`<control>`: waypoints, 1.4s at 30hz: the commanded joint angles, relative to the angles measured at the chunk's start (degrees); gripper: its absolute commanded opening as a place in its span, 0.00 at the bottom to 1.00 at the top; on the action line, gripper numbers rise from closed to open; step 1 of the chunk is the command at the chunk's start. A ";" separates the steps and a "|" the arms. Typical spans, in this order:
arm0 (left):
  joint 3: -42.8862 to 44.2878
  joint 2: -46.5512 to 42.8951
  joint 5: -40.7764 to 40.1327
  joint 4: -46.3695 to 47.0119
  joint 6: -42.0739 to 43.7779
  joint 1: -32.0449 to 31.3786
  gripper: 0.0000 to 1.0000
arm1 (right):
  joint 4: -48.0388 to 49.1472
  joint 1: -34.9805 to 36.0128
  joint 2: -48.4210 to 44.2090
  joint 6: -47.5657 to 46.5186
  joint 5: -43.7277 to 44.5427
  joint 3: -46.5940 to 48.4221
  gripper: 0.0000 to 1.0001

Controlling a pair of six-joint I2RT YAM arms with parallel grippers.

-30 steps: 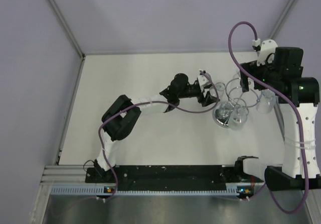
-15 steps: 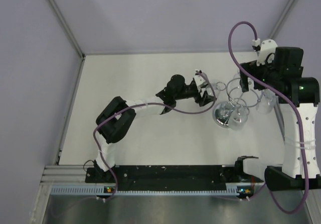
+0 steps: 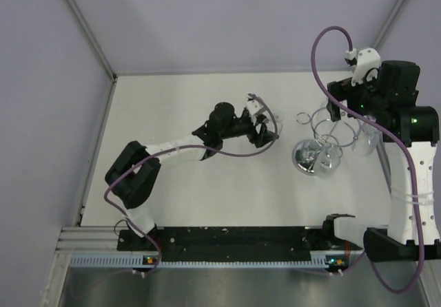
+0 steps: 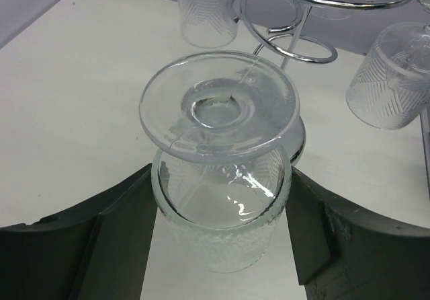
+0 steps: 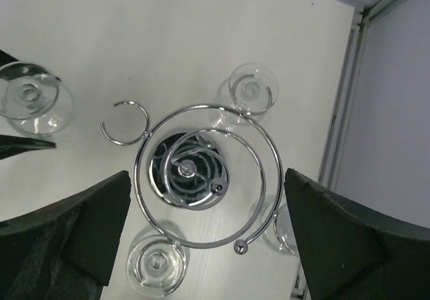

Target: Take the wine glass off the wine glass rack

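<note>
White table (image 3: 207, 200) below: the left gripper (image 4: 222, 236) grips the wine glass (image 4: 220, 122) by its bowl, off and left of the wine glass rack (image 5: 201, 172), so next it should set it down softly, while the right gripper (image 5: 209, 229) hangs open over the rack.

Left gripper (image 3: 264, 124) holds wine glass (image 3: 273, 120) apart from wine glass rack (image 3: 309, 160)

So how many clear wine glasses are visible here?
4. One wine glass in the left gripper, off the chrome wire rack; three hanging on it, one partly behind the right gripper.
</note>
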 commanded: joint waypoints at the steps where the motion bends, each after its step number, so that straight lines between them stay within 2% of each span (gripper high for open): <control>1: -3.10 -12.94 3.69 -3.14 -4.52 4.95 0.00 | 13.18 0.85 -1.39 -1.54 -3.40 -1.26 0.94; 4: -3.99 -18.39 3.78 -11.92 -8.46 8.03 0.00 | 18.20 2.34 -0.17 -0.76 -3.41 -2.67 0.94; 5: -3.73 -19.88 3.52 -15.52 -9.35 8.82 0.00 | 19.34 3.05 0.62 -0.14 -2.80 -2.85 0.99; 7: -2.33 -22.00 4.13 -22.47 -10.06 10.58 0.00 | 22.33 4.98 2.12 2.05 -1.48 -3.73 0.99; 12: 0.75 -25.43 11.07 -37.06 -10.50 16.11 0.00 | 28.05 10.33 4.58 2.77 -2.00 -6.19 0.98; 18: 3.22 -27.46 11.00 -55.52 -0.06 18.49 0.00 | 36.48 17.98 4.41 1.80 -4.02 -11.02 0.96; 21: 3.83 -26.85 10.12 -60.10 -2.22 20.60 0.00 | 39.48 22.38 5.02 1.01 -2.53 -13.83 0.96; 24: 4.45 -24.48 13.52 -60.03 -9.16 24.28 0.00 | 39.48 26.07 6.51 0.39 -2.44 -14.54 0.95; 27: 5.85 -21.14 20.91 -57.93 -16.62 27.80 0.00 | 39.48 29.50 7.66 -1.01 -2.26 -14.89 0.94; 31: 3.58 -18.32 27.85 -47.67 -30.94 30.97 0.00 | 40.01 31.79 9.15 -3.03 -2.26 -14.81 0.89; 34: 1.99 -16.22 32.42 -43.07 -34.49 31.76 0.00 | 41.50 32.06 9.68 -4.70 -1.83 -13.67 0.89; 37: 4.53 -11.22 39.10 -46.04 -35.54 32.82 0.00 | 41.77 32.14 9.77 -6.64 -2.61 -11.91 0.89; 39: 4.45 -8.57 42.71 -46.93 -39.83 33.43 0.00 | 41.50 32.41 9.60 -7.78 -4.19 -12.17 0.88; 42: -0.10 -7.25 45.61 -37.83 -50.27 34.40 0.00 | 40.89 35.21 9.77 -10.94 -3.50 -13.13 0.87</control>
